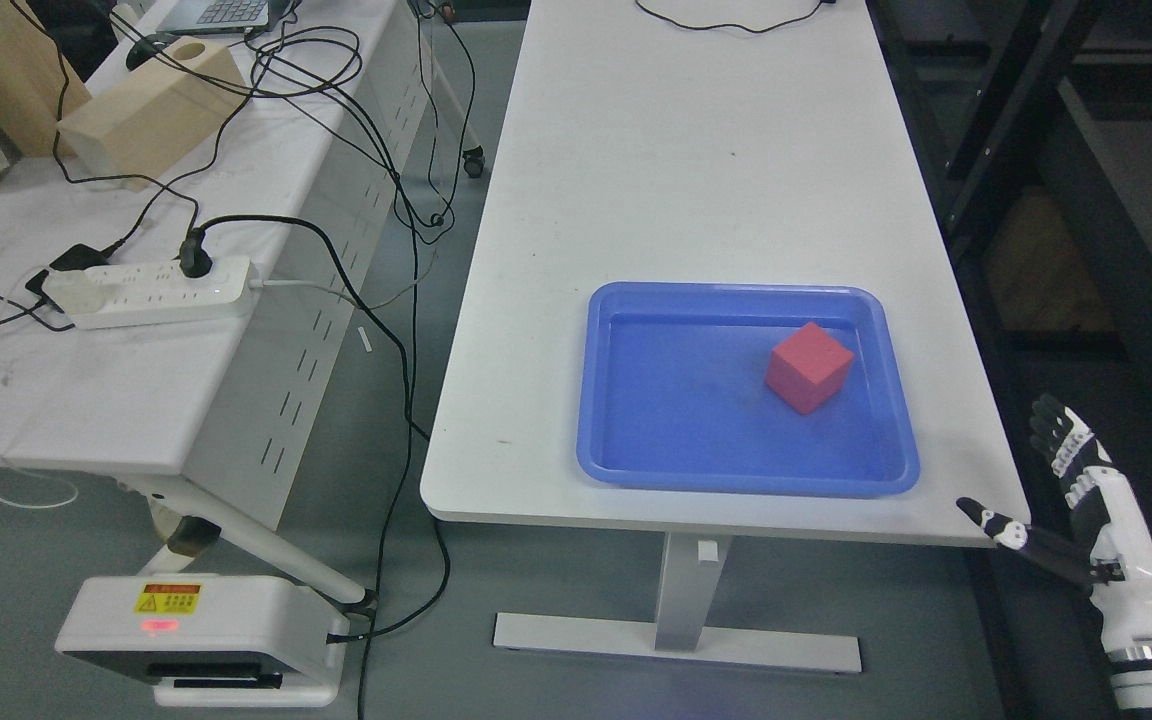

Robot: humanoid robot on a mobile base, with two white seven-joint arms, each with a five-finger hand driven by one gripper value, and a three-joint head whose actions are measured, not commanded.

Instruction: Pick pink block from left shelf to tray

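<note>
A pink block (809, 367) lies inside the blue tray (636, 470), toward its right half, resting tilted on the tray floor. The tray sits near the front edge of a white table (676, 180). My right hand (1036, 480) hangs low at the lower right, off the table's right front corner and apart from the tray. Its fingers are spread and hold nothing, with the thumb pointing left toward the table corner. The left arm does not show.
A second white table (136, 400) on the left carries a power strip (151, 292), cables and a wooden box (151, 110). Dark shelving (1086, 200) stands along the right. A white base unit (201, 640) sits on the floor at lower left.
</note>
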